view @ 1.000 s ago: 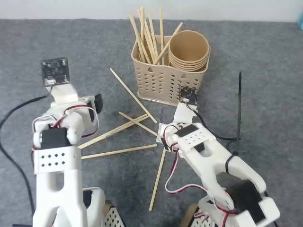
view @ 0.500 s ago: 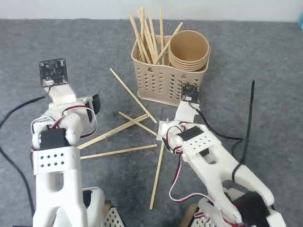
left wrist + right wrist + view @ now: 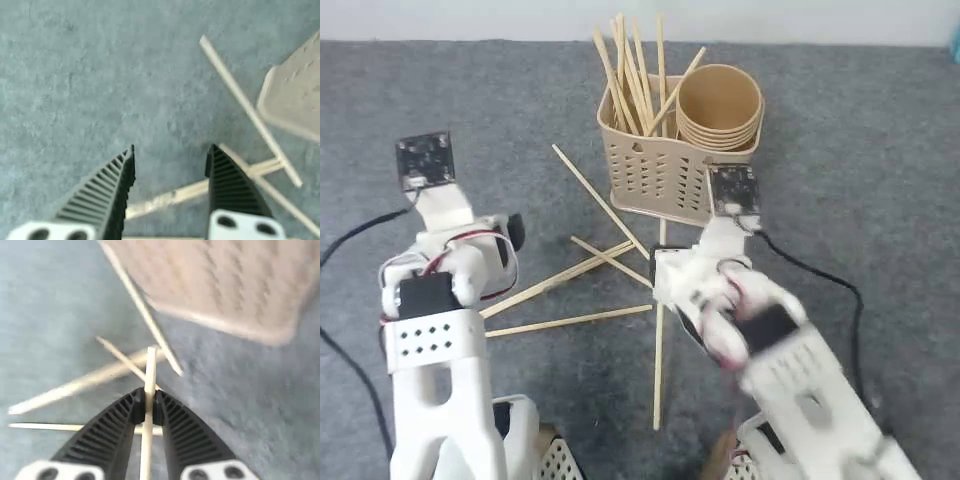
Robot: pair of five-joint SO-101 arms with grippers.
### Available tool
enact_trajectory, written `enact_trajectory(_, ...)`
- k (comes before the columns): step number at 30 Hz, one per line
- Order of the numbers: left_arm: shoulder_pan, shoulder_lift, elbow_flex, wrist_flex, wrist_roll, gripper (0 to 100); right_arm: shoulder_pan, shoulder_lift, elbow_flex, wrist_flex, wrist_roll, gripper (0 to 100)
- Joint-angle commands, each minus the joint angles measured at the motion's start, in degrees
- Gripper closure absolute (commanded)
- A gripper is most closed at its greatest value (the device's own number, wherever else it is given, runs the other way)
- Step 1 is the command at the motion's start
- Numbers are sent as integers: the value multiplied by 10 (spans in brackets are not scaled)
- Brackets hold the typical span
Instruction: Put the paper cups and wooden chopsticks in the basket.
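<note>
High view: basket (image 3: 655, 180) w/ cups (image 3: 720, 105) near table's (image 3: 880, 150) far edge, loose chopsticks (image 3: 570, 320) in front. Left wrist view: left gripper (image 3: 170, 167) spread open above table. Right wrist view: right gripper (image 3: 148, 402) clenched on one chopstick (image 3: 149, 370).

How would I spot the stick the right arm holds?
Find the beige slotted plastic basket. Before it lie pale wooden chopsticks; the held chopstick points straight at the basket, pinched in the right end effector, while its neighbours lie slanted.

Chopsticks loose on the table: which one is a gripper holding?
The chopstick clamped between the right gripper fingers, pointing toward the basket; the other chopsticks lie free on the table.
</note>
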Motion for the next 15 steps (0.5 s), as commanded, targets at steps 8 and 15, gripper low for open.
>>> enact_trajectory(8,106,-11,94,-17,-197,779,84,-291,-109,-35,125,991)
enact_trajectory(15,185,-6,171,-134,-301,779,141,-287,-105,-33,123,991)
